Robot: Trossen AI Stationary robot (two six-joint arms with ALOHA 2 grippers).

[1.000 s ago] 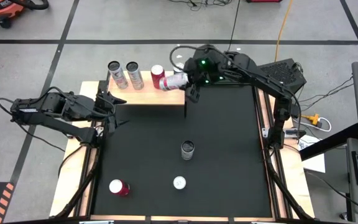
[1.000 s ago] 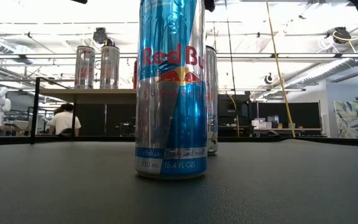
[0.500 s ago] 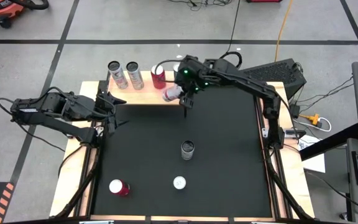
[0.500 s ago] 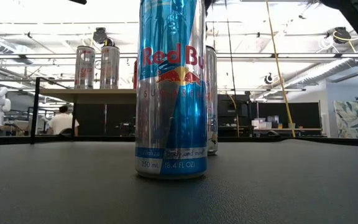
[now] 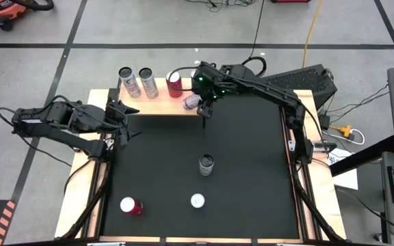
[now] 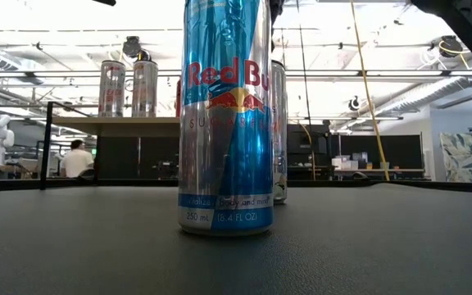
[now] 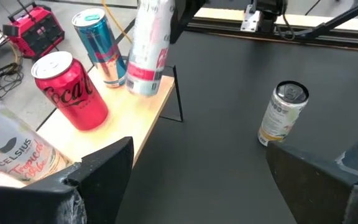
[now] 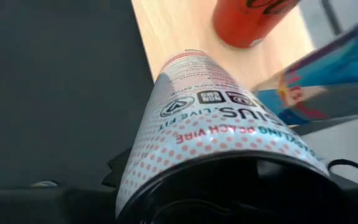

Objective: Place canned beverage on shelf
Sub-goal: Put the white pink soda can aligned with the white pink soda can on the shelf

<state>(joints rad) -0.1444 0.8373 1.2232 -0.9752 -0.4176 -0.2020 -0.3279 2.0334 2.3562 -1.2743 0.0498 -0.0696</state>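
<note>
- Since a second ago, the right tool (image 5: 195,98) has swung its white can with pink dots (image 5: 191,101) from lying sideways over the shelf's end to near upright over the shelf (image 5: 157,105).
- Its fingers pinch that can around the upper body; in the left wrist view the can (image 7: 148,46) stands almost vertical with its base at the wooden top (image 7: 143,118), close to the end with the dark leg. Whether it touches the wood, I cannot tell.
- Just beside it on the shelf stands a blue-and-silver can (image 5: 147,82), then a red cola can and two white cans (image 5: 128,81).
- Off the shelf's other end, the left tool (image 5: 123,121) waits with fingers spread, holding nothing.
- Three more cans stand on the black counter (image 5: 252,171): a pale one (image 5: 206,164) mid-counter, a blue-and-silver one (image 5: 197,201) and a red one (image 5: 130,206) nearer the front edge.
</note>
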